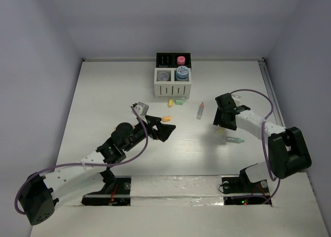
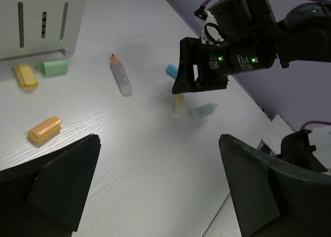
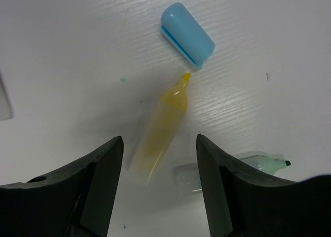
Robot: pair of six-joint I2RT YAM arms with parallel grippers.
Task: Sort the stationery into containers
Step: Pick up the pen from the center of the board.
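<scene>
Grippers first. We log the right gripper (image 3: 159, 144) as released: jaws apart on either side of an uncapped yellow highlighter (image 3: 158, 131) that lies flat on the table (image 3: 62, 50), with neither finger touching it as far as we can tell. Just beyond its nib: a blue cap (image 3: 187, 34). Beside its other end: a clear green-tinted marker (image 3: 232, 167). We log the left gripper (image 2: 159, 141) as spread wide, holding nothing. Further out: an orange stub (image 2: 44, 130), a clear tube (image 2: 120, 76) with an orange tip, and a yellow stub (image 2: 26, 75) and a green stub (image 2: 54, 67) just before the organiser (image 1: 172, 88). Its front right bin holds a blue-white roll (image 1: 182, 73), with a pink stub (image 1: 181, 60) in the bin behind.
</scene>
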